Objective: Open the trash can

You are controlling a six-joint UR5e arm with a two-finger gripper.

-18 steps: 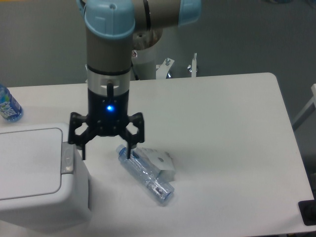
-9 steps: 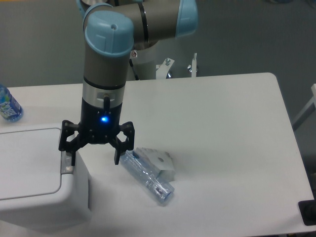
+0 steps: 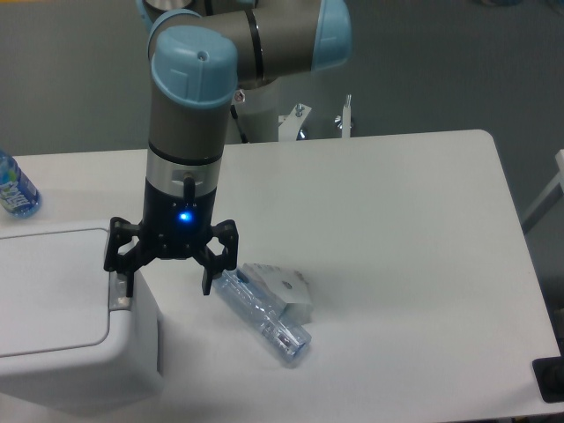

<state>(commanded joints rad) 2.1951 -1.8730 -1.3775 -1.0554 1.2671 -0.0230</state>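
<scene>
A white table (image 3: pixel 397 220) fills most of the frame, running from the left edge to a rounded corner at the upper right. The robot arm (image 3: pixel 189 115) comes down from the top left of the frame, a grey column with pale blue joint caps, and a small blue light glows on its black wrist. The trash can (image 3: pixel 62 326) sits in the lower left corner, partly cut off by the frame edge; it is a big white box with rounded corners, its flat lid panel is down, and a light grey push button (image 3: pixel 120 289) lies at the right edge of the lid. The gripper (image 3: pixel 168 289) hangs over the can's right side with its two black fingers spread wide apart and nothing between them. The left-hand finger tip is directly over the grey button, though contact cannot be told; the right-hand finger tip stands just beside the top end of a clear plastic bottle (image 3: pixel 262 315). That bottle lies on its side near the lower centre, slanting down to the right, and it touches a small white-grey carton (image 3: pixel 284 291) on its upper right. At the far left edge, a blue-labelled bottle (image 3: pixel 13 187) is half cut off.
</scene>
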